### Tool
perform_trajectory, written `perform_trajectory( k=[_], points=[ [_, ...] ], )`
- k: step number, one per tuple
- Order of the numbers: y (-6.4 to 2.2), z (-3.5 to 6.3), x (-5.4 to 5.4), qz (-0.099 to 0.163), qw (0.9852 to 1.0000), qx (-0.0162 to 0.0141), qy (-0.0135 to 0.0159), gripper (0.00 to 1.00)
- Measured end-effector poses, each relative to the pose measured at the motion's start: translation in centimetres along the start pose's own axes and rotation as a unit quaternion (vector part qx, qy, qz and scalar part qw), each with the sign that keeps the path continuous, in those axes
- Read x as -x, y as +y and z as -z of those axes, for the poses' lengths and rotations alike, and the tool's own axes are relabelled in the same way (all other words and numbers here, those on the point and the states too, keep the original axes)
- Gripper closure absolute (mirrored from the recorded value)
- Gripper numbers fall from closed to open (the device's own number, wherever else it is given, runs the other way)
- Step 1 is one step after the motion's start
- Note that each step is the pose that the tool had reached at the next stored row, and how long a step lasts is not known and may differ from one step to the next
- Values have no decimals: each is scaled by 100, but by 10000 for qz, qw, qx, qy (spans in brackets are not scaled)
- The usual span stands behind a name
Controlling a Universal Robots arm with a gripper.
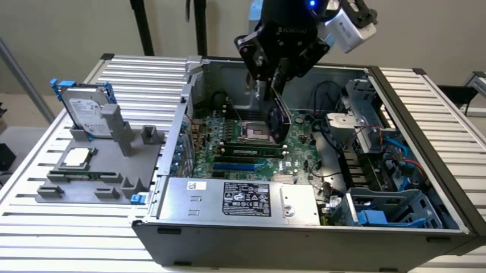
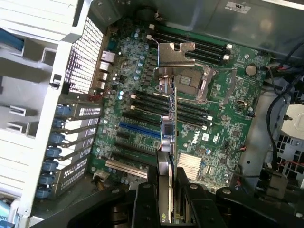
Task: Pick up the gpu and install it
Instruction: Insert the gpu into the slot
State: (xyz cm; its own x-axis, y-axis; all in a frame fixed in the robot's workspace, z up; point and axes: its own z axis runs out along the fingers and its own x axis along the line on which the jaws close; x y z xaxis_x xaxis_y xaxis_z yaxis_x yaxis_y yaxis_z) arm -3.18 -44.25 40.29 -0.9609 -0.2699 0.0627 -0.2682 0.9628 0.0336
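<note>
The gpu (image 1: 279, 120) hangs on edge over the motherboard (image 1: 251, 145) inside the open computer case (image 1: 304, 239), with my gripper (image 1: 275, 85) shut on its top edge. In the wrist view the gpu (image 2: 167, 137) runs away from my gripper (image 2: 167, 192) as a thin line. Its silver end bracket (image 2: 175, 59) is at the far end, above the processor socket (image 2: 197, 83). A black finger (image 2: 142, 202) presses on each side of the card. The card is held clear of the board, with the blue expansion slot (image 2: 140, 130) lying beside and below it.
A silver hard drive in a blue frame (image 1: 87, 111) stands on a grey fixture (image 1: 99, 170) at the exterior view's left, with a processor chip (image 1: 77, 158) beside it. In the case are memory sticks (image 1: 247, 151), the power supply (image 1: 243, 196), cables (image 1: 365, 148) and a drive cage (image 1: 387, 207).
</note>
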Motion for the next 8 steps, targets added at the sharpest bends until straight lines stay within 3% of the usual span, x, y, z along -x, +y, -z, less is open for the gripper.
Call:
perform_trajectory(
  k=[4,8],
  points=[
    [0,0,0,362,9993,-17,11,73],
    [0,0,0,728,9973,-40,23,73]
  ],
)
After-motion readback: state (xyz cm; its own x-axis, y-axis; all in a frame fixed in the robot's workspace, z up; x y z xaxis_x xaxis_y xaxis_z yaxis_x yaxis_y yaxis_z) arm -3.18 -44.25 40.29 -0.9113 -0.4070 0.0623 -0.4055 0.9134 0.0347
